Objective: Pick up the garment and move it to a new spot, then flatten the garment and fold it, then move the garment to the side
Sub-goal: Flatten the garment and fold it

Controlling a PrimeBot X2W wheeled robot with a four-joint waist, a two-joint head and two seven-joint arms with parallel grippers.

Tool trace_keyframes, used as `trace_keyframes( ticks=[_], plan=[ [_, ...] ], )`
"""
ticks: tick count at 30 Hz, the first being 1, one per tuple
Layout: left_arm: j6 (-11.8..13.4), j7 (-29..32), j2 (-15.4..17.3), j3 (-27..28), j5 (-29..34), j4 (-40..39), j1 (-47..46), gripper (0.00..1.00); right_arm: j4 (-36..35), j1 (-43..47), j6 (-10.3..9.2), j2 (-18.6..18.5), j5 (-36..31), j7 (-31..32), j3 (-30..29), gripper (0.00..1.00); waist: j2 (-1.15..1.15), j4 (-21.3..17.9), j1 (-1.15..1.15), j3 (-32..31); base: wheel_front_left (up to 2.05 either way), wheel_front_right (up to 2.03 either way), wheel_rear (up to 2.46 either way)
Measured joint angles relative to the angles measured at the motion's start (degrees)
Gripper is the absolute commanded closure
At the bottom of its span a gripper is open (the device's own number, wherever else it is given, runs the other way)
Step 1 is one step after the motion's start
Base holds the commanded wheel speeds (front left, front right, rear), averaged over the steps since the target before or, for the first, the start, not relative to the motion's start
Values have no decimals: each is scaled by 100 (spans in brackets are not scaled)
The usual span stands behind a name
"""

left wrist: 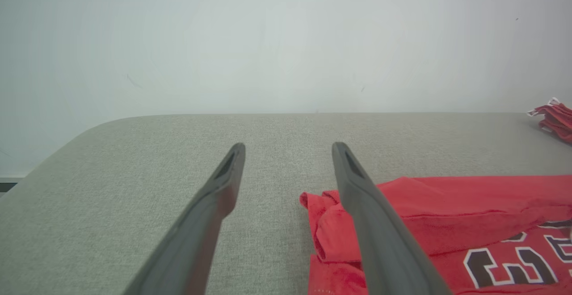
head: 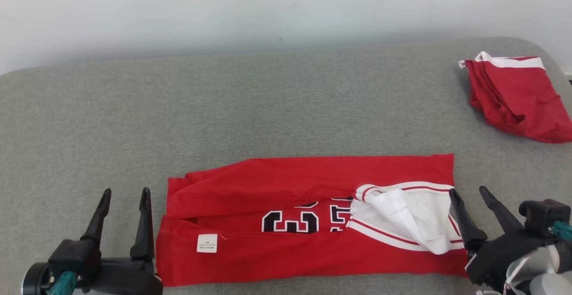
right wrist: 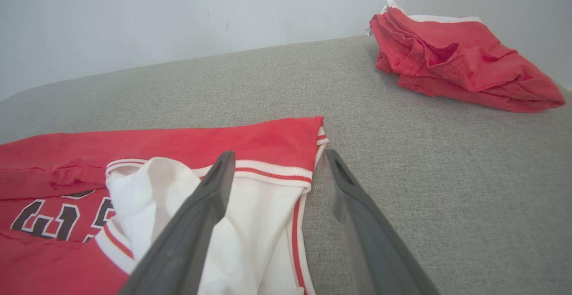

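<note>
- Lying folded along the surface's (head: pixel 268 107) near edge was the jersey (head: pixel 277 183).
- Wide, empty left fingers (head: pixel 144 223) stood beside its left end.
- Wide right fingers (head: pixel 462 217) stood at its right end.

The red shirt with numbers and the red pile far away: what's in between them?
Nothing but bare grey fabric surface. The head view and right wrist view both show it between the red shirt and the red pile.
</note>
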Motion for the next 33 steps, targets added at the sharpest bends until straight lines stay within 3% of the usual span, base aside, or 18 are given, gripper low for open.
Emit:
trace_keyframes(
  ticks=[8, 19, 20, 21, 22, 30, 33],
  plan=[
    [-60, 0, -571, 823, 613, -419, 549, 0, 1283, -588, 0, 43, -147, -30, 109, 0, 1, 230, 0, 18, 0, 0, 0],
    [-414, 0, -1319, 1548, 1261, -582, 1096, 0, 2641, -997, 0, 136, -142, -86, 491, 0, 0, 426, 0, -22, 0, 0, 0],
    [-465, 0, -1362, 1589, 1306, -578, 1131, 0, 2704, -1021, 0, 137, -122, -76, 568, 4, 0, 436, 0, -31, 0, 0, 0],
    [-503, 0, -1395, 1616, 1348, -577, 1154, 0, 2738, -1034, 0, 136, -63, -32, 654, 71, 0, 444, 0, -42, 0, 0, 0],
    [-548, 0, -1426, 1648, 1390, -577, 1174, 0, 2753, -1055, -1, 134, -4, -22, 736, 100, 0, 448, 0, -54, 0, 0, 0],
    [-765, 0, -1611, 1853, 1600, -509, 1269, 0, 2910, -1165, -7, 42, 316, 10, 1040, 100, 0, 418, 0, -182, 0, 0, 0],
    [-866, 0, -1641, 1938, 1659, -467, 1272, 0, 3106, -1204, 5, -268, 350, -165, 847, 100, 1, 392, 1, -239, 0, 0, 0]
  ],
)
